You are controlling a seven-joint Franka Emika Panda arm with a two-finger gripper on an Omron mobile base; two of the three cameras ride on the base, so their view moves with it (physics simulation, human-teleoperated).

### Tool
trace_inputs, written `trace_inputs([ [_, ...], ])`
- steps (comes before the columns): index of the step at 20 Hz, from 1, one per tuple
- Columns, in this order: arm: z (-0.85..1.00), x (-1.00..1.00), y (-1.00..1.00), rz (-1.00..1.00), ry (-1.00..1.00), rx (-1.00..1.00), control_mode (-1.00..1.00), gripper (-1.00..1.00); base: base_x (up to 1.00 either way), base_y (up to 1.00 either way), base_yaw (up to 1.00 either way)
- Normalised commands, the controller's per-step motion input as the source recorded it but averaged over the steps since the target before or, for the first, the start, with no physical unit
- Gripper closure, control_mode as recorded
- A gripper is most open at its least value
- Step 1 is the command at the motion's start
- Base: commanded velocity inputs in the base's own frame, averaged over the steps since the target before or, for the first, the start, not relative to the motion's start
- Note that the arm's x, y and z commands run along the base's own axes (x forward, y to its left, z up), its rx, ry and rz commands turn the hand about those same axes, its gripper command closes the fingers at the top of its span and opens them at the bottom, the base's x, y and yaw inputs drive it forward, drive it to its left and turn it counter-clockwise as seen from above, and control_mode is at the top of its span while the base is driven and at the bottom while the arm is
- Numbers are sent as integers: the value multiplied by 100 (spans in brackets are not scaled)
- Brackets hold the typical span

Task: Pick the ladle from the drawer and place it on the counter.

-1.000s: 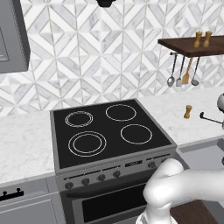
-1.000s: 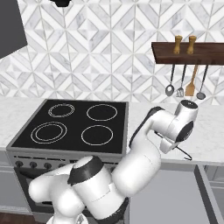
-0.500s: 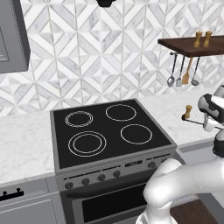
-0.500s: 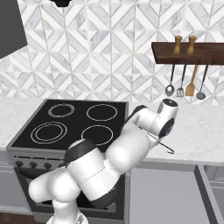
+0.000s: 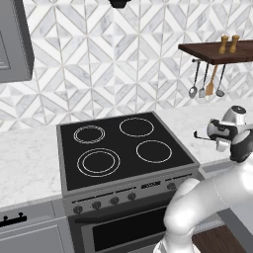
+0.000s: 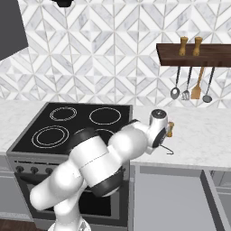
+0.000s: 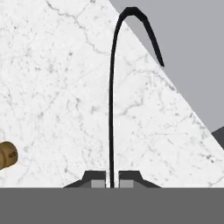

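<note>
My gripper (image 7: 111, 183) is shut on the thin rod handle of the dark ladle (image 7: 112, 100), whose curved end (image 7: 139, 19) points away from the hand. The ladle hangs over the white marbled counter (image 7: 52, 87), close to the counter's edge beside the open grey drawer (image 7: 188, 57). From the right base view the gripper (image 6: 161, 140) is above the counter (image 6: 198, 140) just right of the stove, with the ladle (image 6: 168, 149) below it and the drawer (image 6: 171, 198) pulled out in front. From the left base view the gripper (image 5: 216, 138) holds the ladle (image 5: 200, 134) level.
A small brown pepper mill (image 6: 170, 129) stands on the counter just behind the hand, also seen as the mill (image 7: 6, 155). The black stove top (image 6: 72, 126) lies to the left. Spoons and a wooden spatula (image 6: 197, 88) hang under a shelf (image 6: 194, 54) on the wall.
The hand has carried the ladle to the left, from over the drawer's edge to over the counter nearer the stove. The grip has stayed shut.
</note>
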Motion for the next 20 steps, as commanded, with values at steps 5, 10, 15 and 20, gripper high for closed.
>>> trace_inputs([
  [5, 26, 3, 0, 0, -2, 0, -100, -100, 0, 0, 0],
  [10, 100, -61, 13, -1, -8, 0, -100, -100, 0, 0, 0],
  [15, 100, -100, 81, 0, -10, -5, -100, -100, 0, 0, 0],
  [20, 100, -100, 100, 1, -13, -16, -100, -100, 0, 0, 0],
])
